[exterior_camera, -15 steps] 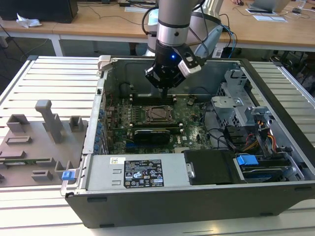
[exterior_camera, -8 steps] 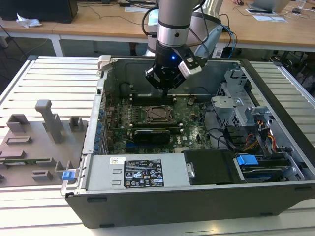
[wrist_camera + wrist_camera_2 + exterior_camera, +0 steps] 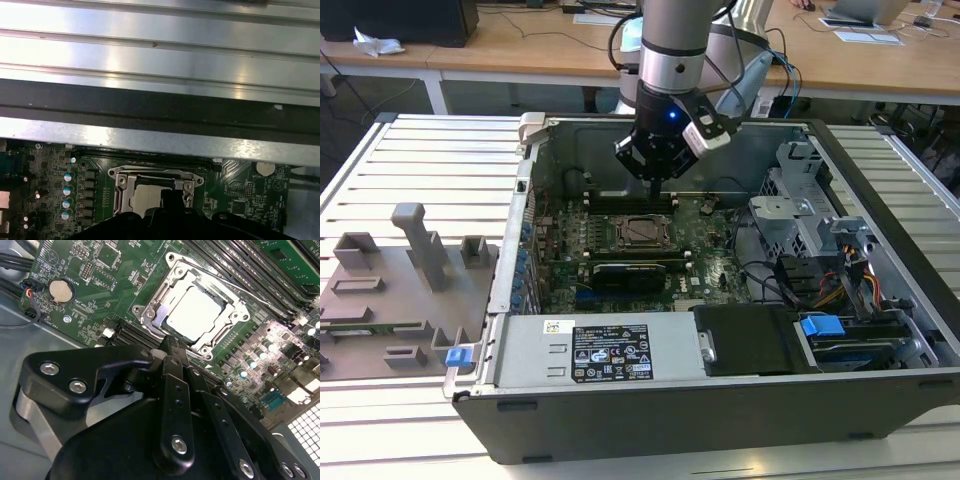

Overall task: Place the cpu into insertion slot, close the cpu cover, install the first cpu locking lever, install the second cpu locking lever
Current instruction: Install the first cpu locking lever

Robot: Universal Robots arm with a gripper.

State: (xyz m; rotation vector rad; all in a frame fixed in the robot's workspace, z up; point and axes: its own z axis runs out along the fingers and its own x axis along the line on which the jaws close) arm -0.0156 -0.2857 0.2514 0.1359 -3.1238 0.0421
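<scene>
The cpu (image 3: 642,231) lies flat in the insertion slot on the green motherboard, its silver top showing in both wrist views (image 3: 200,310) (image 3: 145,196). The cpu cover (image 3: 150,316), a silver frame, lies down around it (image 3: 124,187). A thin lever rod (image 3: 235,288) runs flat along one side of the socket. My black gripper (image 3: 654,188) hangs just above the board at the socket's far edge, apart from the cover. Its fingers (image 3: 171,347) are pressed together and hold nothing.
The open computer case's walls (image 3: 535,180) surround the board. A black graphics card (image 3: 630,272) lies in front of the socket, with memory slots (image 3: 630,203) behind it. A drive cage (image 3: 800,215) and cables stand on the exterior view's right, and grey fixtures (image 3: 400,280) on its left.
</scene>
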